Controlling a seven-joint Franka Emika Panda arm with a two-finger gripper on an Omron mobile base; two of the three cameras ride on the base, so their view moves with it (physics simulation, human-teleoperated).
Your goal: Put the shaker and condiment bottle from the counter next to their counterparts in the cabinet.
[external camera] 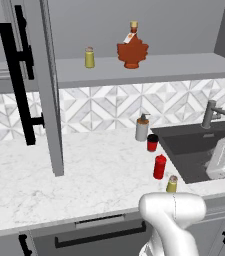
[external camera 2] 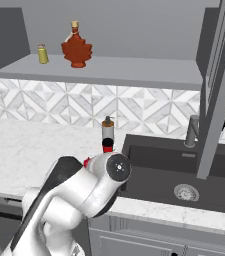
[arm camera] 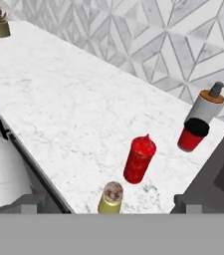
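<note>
nothing moved yet: small yellow-green shaker w/ tan cap [arm camera: 111,197] & all-red cone-top squeeze bottle [arm camera: 139,159] both stand on white marble table [arm camera: 68,114], grey cabinet shelf [external camera: 184,66] has only the counterparts, fingers apart & empty.

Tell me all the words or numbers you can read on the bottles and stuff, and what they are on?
None can be read.
The maple-leaf bottle on the cabinet shelf has a small white tag, too small to read.
The red condiment bottle, both shakers, the soap pump and the red cup show no writing.
</note>
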